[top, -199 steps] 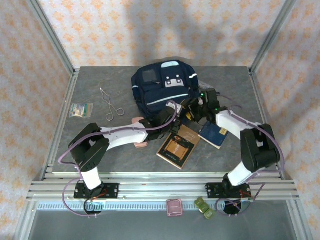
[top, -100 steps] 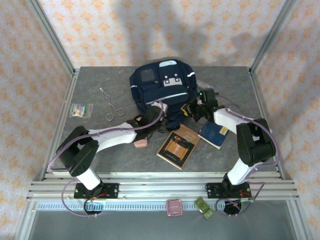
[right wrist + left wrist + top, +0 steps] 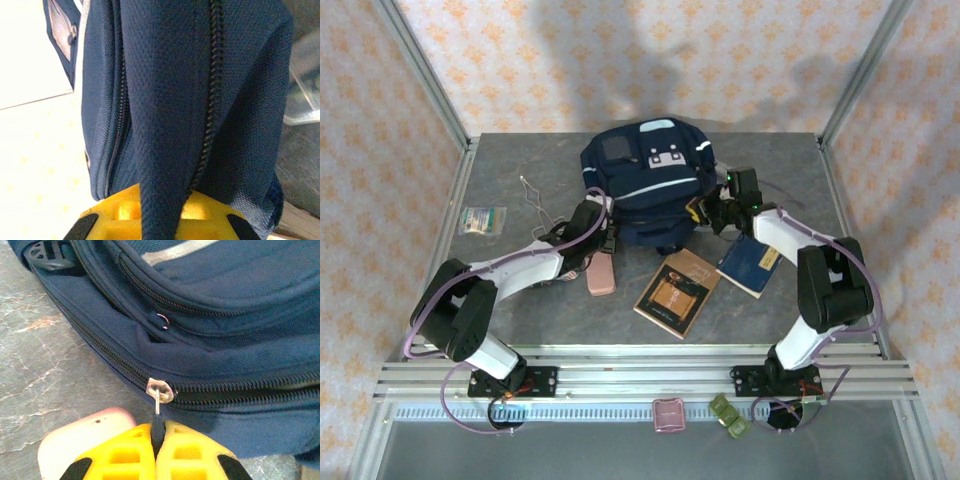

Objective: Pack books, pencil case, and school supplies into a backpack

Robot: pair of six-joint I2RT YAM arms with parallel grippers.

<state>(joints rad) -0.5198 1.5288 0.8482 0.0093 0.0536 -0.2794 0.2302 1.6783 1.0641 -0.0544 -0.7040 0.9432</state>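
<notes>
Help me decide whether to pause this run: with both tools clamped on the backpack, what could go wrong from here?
1. The left tool pinches just the thin zipper pull at its tips; a hard tug might slip it free.
2. The right tool holds a fold of backpack fabric; if that slips, the bag may slide instead of unzipping.
3. The pencil case lies close beside the left tool and could get shoved.

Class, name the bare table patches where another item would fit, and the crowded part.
Bare: far-right corner beside the backpack, far-left corner beyond the wire piece. Crowded: in front of the backpack, around pencil case, brown book and blue book.
</notes>
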